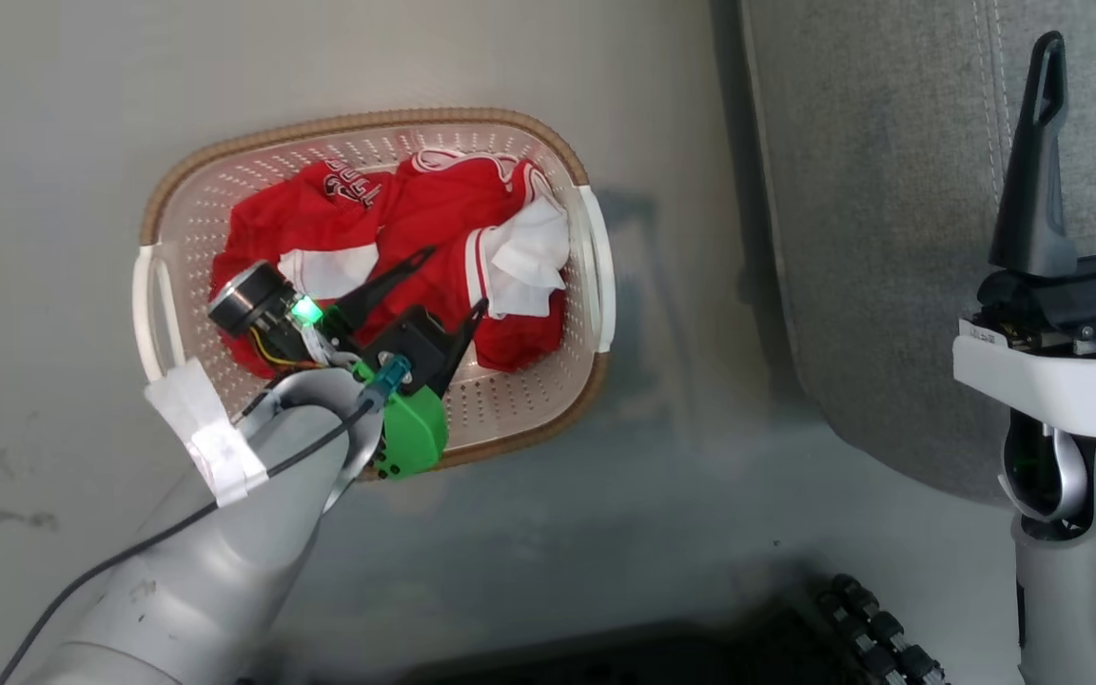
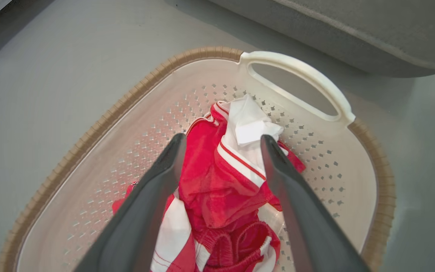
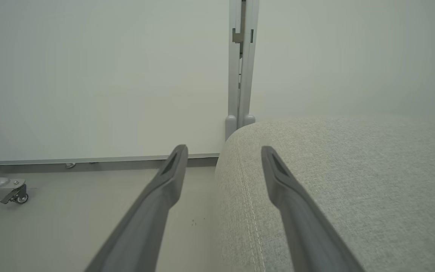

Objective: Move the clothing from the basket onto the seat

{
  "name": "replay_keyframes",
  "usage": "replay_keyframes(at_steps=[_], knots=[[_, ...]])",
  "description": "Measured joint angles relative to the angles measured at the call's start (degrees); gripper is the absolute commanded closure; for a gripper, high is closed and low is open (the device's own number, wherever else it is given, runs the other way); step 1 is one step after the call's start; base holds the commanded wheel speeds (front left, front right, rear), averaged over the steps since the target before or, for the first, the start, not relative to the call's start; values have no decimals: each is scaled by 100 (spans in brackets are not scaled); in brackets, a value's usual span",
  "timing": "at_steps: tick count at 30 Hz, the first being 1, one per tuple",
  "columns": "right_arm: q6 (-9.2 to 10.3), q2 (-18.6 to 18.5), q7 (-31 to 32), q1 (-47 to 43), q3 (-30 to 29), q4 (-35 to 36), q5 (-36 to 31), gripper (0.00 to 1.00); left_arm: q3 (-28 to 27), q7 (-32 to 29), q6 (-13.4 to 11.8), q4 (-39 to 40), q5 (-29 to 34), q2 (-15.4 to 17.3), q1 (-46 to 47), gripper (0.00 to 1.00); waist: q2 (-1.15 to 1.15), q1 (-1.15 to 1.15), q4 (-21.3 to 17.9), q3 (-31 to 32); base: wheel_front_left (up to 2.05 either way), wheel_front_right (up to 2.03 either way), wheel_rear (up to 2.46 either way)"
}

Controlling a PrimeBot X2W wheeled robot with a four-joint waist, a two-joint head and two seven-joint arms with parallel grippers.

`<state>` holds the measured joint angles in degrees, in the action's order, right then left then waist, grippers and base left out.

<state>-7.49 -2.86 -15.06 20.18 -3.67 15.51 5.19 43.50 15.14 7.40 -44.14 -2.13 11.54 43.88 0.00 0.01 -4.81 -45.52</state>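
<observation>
The task looks to be at its very start: all the red and white clothing (image 1: 434, 238) that shows lies crumpled in the basket (image 1: 367, 126), which stands on the floor (image 1: 510, 533) just beside the grey seat (image 1: 890, 238), and none of it has been lifted out yet. Both garments seem bunched together in one heap, so the whole carry across to the seat is left to do. The left arm reaches forward and down over the near side of the basket, its left hand (image 2: 222, 139) spread wide and holding nothing. In the left wrist view the two dark fingers (image 2: 153, 196) stand to either side of a red fold with a white panel, the tips low over the heap; whether they touch the cloth I cannot tell. This reads as the approach to a first grasp, with the closing not yet made. The right arm is held about level at the robot's right, beside the seat's front edge. Its right hand (image 3: 224, 149) is likewise fully open and empty, the fingers pointing over the seat's rounded corner toward the pale wall (image 3: 89, 75) beyond.
</observation>
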Motion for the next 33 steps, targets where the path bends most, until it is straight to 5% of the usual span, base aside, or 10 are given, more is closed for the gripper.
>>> replay_keyframes(at_steps=[15, 23, 29, 30, 31, 32, 33], knots=[[-1, 4, 0, 174, 129, 409, 190, 0, 701, -1, 0, -1945, 26, -326, 1318, 0, 0, 0, -426, -969, 0, 0, 0], [-1, -1, 0, 256, 47, 676, 237, 0, 750, -47, -396, -2696, 118, -477, 1688, 0, 0, 0, -535, -1277, 0, 0, 0], [-1, 0, 0, 263, 86, 839, 113, 0, 662, -172, -421, -2860, -87, -521, 1760, 0, 0, 0, -554, -1438, 0, 0, 0], [-1, 0, 0, 263, 75, 864, 113, 0, 678, -172, -405, -2871, -86, -522, 1770, 10, 0, 0, -557, -1458, 0, 0, 0], [-1, 0, 0, 263, 64, 884, 113, 0, 695, -171, -388, -2878, -86, -523, 1782, 60, 0, 0, -558, -1473, 0, 0, 0], [-1, 0, 0, 263, 52, 901, 111, 0, 689, -163, -388, -2883, -89, -524, 1789, 100, 0, 0, -555, -1483, 0, 0, 0], [-1, 0, 0, 261, 36, 913, 102, 0, 682, -144, -388, -2888, -118, -530, 1798, 100, 0, 0, -544, -1489, 0, 0, 0]])
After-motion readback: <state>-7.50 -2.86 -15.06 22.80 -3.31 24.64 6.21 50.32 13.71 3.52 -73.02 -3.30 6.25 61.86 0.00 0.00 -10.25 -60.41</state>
